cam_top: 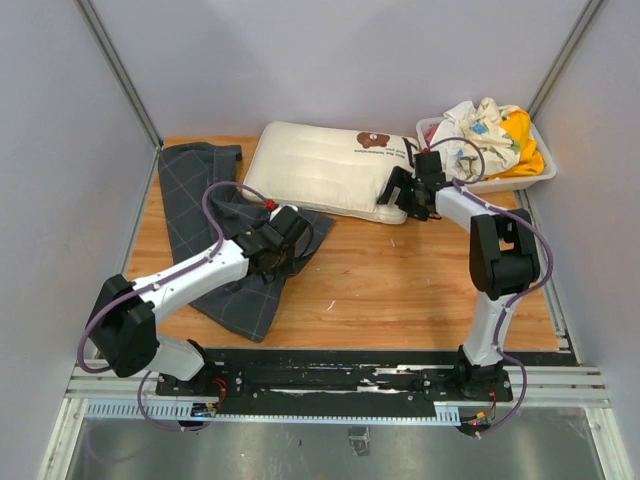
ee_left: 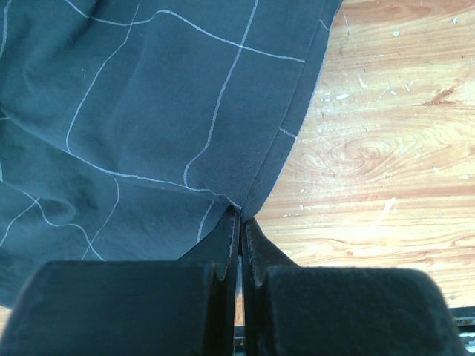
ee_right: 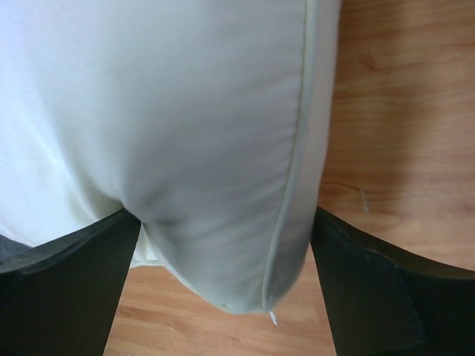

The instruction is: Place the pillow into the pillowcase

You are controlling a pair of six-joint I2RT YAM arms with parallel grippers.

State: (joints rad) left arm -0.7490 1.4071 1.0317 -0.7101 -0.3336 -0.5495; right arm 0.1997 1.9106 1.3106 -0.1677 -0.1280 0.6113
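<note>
Presently the task is at an early stage: the pillow (cam_top: 320, 165) lies wholly outside the pillowcase (cam_top: 200, 195), so opening the case, inserting the pillow and drawing the fabric over it are all left to do. The left gripper (ee_left: 238, 219) is closed on a hemmed edge of the pillowcase, a thin, smooth charcoal weave with a pale grid that spreads ahead and left of the jaws (bare wooden table (ee_left: 386, 148) to their right). The right gripper (ee_right: 223, 222) stands wide open astride one rounded, piped corner of the pillow, with plump cream fabric filling the gap between the jaws.
</note>
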